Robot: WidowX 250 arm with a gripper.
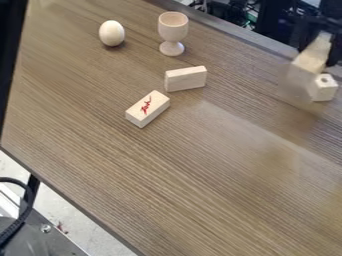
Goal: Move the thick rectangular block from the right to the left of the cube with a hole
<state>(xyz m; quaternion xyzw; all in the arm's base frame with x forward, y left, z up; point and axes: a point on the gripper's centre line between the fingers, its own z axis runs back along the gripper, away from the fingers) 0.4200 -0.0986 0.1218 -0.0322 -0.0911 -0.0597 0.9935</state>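
1 camera, slanting down onto table [200, 180].

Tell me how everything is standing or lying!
Pale wooden egg cup, upright
Cream round ball, out of the cup
Pale wooden block with red writing, lying flat
Plain pale wooden block, standing on edge
Pale wooden cube, hole facing up
Thick pale wooden block, by the cube; can't tell if held

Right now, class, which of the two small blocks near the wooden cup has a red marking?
The lower block in the view: a red marking runs across its top, while the upper block, nearer the wooden cup, shows none.
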